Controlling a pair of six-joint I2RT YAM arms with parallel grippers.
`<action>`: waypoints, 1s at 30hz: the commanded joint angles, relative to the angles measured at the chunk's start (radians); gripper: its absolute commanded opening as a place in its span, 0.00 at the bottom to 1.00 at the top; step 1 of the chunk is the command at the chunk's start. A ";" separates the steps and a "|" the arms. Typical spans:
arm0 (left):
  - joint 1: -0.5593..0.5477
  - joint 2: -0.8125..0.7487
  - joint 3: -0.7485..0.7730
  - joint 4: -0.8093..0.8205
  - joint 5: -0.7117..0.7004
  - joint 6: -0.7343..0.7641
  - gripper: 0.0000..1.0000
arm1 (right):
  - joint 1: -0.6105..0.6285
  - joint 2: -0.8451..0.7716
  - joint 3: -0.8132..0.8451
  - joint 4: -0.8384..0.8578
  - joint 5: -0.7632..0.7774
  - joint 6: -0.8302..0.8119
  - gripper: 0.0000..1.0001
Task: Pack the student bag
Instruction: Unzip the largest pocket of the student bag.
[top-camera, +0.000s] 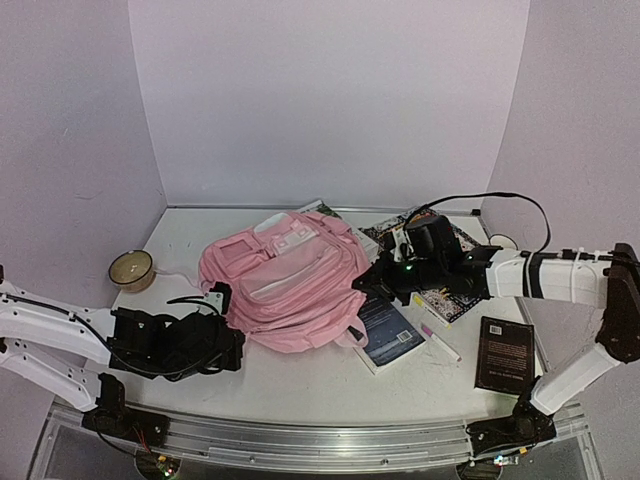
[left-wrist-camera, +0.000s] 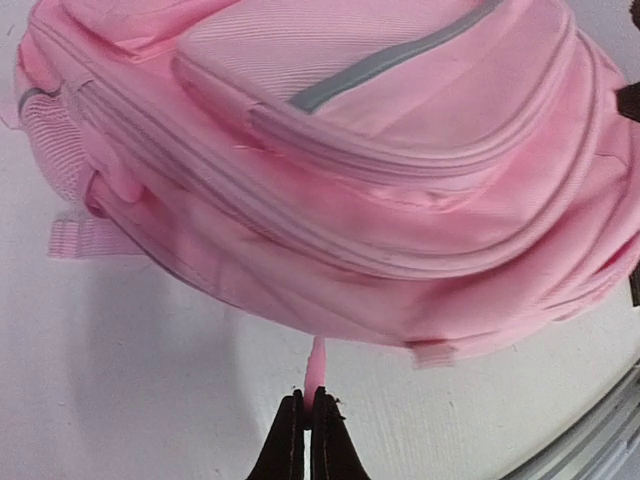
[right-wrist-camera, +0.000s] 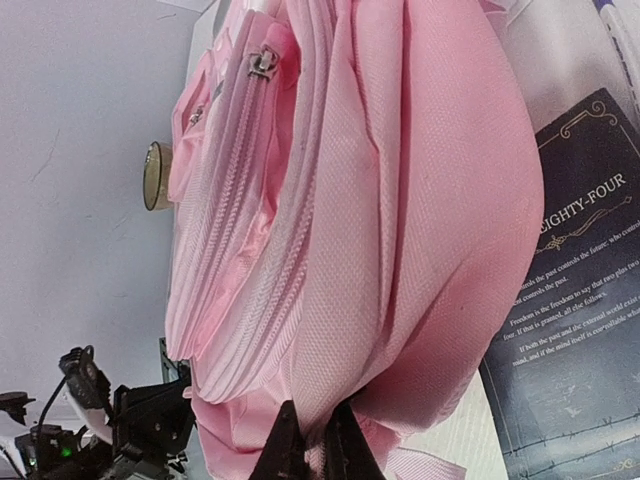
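The student bag (top-camera: 288, 278), a big soft pink backpack, lies flat in the middle of the table. At its left edge my left gripper (top-camera: 232, 345) is shut on a thin pink pull tab (left-wrist-camera: 317, 362) that hangs from the bag's underside (left-wrist-camera: 330, 250). My right gripper (top-camera: 372, 276) is at the bag's right edge, shut on a fold of the pink fabric (right-wrist-camera: 345, 300). An open zip with a metal slider (right-wrist-camera: 262, 62) runs along the bag in the right wrist view.
A dark-covered book (top-camera: 388, 332) lies half under the bag's right corner, with a pen (top-camera: 440, 342) beside it. Another black book (top-camera: 503, 353) sits further right, a patterned one (top-camera: 450, 290) under the right arm. A small bowl (top-camera: 131, 268) stands at the left.
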 joint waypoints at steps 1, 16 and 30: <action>0.070 -0.012 -0.040 -0.056 -0.152 -0.037 0.00 | -0.034 -0.071 0.077 0.021 -0.092 -0.076 0.00; 0.323 0.040 -0.139 0.203 -0.196 0.097 0.00 | -0.058 -0.039 0.110 -0.024 -0.235 -0.153 0.00; 0.348 -0.081 -0.116 0.187 -0.006 0.217 0.34 | -0.053 0.091 0.150 -0.026 -0.270 -0.196 0.00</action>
